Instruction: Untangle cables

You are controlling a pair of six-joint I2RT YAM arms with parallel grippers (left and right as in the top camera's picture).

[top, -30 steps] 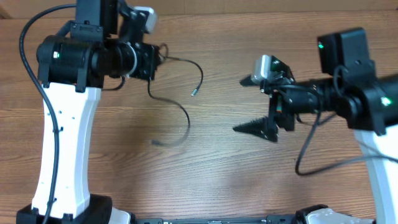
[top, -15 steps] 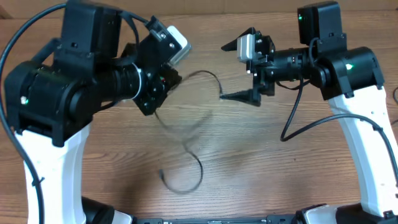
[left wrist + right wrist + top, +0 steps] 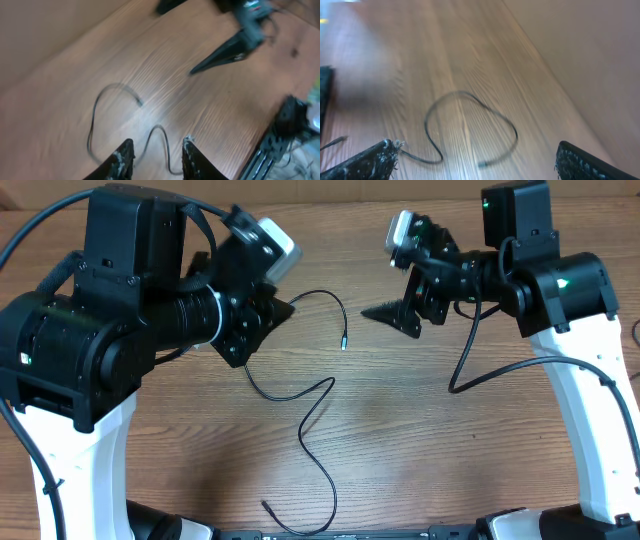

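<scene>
One thin black cable point(image 3: 318, 395) lies in loose curves on the wooden table. One plug end point(image 3: 343, 345) sits at centre and the other end point(image 3: 266, 504) is near the front edge. A stretch of it is hidden under my left gripper point(image 3: 268, 320), which hovers above it. In the left wrist view the left gripper point(image 3: 157, 141) is open, and the cable point(image 3: 93, 131) shows on the table far below, untouched. My right gripper point(image 3: 388, 285) stands open and empty to the right of the plug end. In the right wrist view the cable point(image 3: 470, 96) curves between its wide-set fingers point(image 3: 375, 161).
The right arm's own thick black cord point(image 3: 478, 370) hangs down over the table on the right. A black base frame point(image 3: 287, 132) runs along the table's front edge. Both white arm columns point(image 3: 75, 460) stand at the table's sides.
My left gripper's jaws have parted and the cable has dropped from them. It now lies longer on the table, its far end nearer the front edge. The right gripper tilted slightly.
</scene>
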